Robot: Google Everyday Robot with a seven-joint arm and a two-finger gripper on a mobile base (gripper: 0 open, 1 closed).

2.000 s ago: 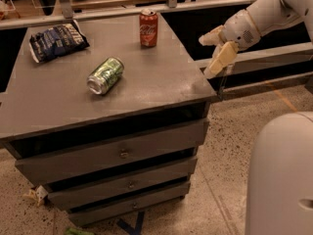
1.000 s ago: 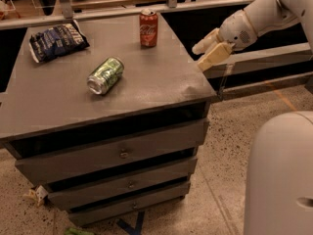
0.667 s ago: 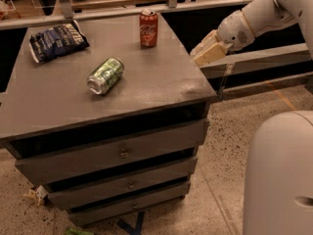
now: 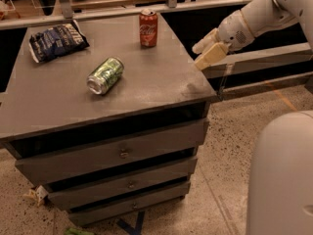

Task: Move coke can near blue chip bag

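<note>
Nearest, low right: rounded white robot body (image 4: pixel 283 180), filling that corner; speckled floor (image 4: pixel 230 141) beneath it.

Next, grey drawer cabinet (image 4: pixel 156 82); three drawers (image 4: pixel 122 153) on the front, each with a small knob; top is flat and dull grey.

On the top, nearer the middle: green-and-silver can (image 4: pixel 105 75) lying on its side, silver end toward the front-left.

At the cabinet's right edge: gripper (image 4: pixel 196 58), hovering just beside the corner, a little above the surface; two pale fingers (image 4: pixel 211 57) pointing left toward the top, spread apart, nothing between them; touching no object. White arm (image 4: pixel 259 13) runs back from it to the upper right.

Far edge, right of centre: coke can (image 4: pixel 148 28), upright, red, silver top, standing alone; well apart from the gripper.

Far-left corner: blue chip bag (image 4: pixel 57 41), lying flat and crinkled; well apart from the coke can, with bare top between them; green-and-silver can sits nearer the front than both.
</note>
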